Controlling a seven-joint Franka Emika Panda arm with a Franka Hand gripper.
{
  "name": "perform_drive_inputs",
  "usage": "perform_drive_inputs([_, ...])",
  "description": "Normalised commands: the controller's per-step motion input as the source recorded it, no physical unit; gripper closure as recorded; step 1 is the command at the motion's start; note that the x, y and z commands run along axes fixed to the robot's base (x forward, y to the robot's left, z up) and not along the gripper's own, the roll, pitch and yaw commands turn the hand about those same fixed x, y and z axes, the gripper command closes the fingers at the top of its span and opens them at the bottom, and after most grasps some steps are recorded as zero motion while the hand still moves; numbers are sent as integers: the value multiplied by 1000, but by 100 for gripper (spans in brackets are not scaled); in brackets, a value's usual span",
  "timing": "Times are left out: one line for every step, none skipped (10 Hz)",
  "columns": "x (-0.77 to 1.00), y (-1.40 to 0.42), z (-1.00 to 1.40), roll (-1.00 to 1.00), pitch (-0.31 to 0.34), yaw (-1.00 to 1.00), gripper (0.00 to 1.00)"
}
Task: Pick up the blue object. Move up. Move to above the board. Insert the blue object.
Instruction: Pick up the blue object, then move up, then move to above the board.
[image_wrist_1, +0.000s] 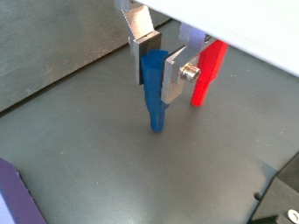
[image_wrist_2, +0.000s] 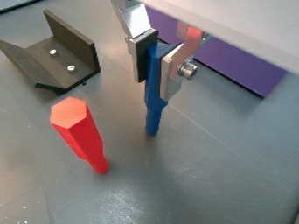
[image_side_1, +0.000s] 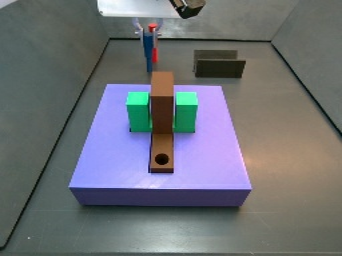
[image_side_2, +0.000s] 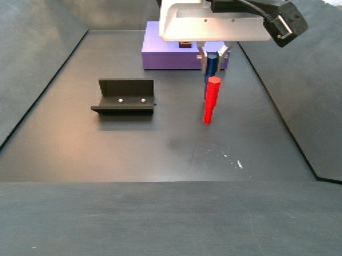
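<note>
Floor (image_side_2: 94, 150): dark grey, walled on its sides; it carries everything here.
Slab (image_side_1: 120, 165): big lavender block lying flat on the floor; a purple edge of it shows in both wrist views.
Board (image_side_1: 162, 120): brown L-shaped piece, a tall upright block with a low foot, in the middle of the slab's top, its round dark hole near the end farthest from the gripper.
Green blocks (image_side_1: 138, 110): two, one against each side of the board, about midway along the slab.
Fixture (image_side_2: 124, 96): dark L-shaped bracket on a base plate, standing on the floor well apart from the slab, toward a side wall.
Gripper (image_wrist_2: 155, 54): just past the end of the slab, above the floor; its silver fingers (image_wrist_2: 176, 70) are closed on the upper part of the blue peg.
Blue peg (image_wrist_2: 153, 87): upright between the fingers, hanging point down; whether its lower tip touches the floor I cannot tell.
Red stick (image_wrist_2: 79, 133): standing on the floor near the blue peg, apart from it and free of the gripper, leaning slightly in a wrist view (image_wrist_1: 207, 73).
</note>
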Motion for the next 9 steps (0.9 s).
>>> perform_drive_inputs([0,0,0,0,0,0,100])
perform_drive_inputs([0,0,0,0,0,0,100])
perform_drive_inputs([0,0,0,0,0,0,100])
perform_drive_inputs([0,0,833,0,0,0,100])
perform_drive_inputs([31,-30,864,-5,9,-7,100])
perform_drive_inputs([-24,-32,607,-9,67,-4,100])
perform_drive_inputs([5,-17,292,-3,46,1,100])
perform_drive_inputs([0,0,1400,0,0,0,100])
perform_drive_inputs([-26,-1,1400,-2,25,0,100])
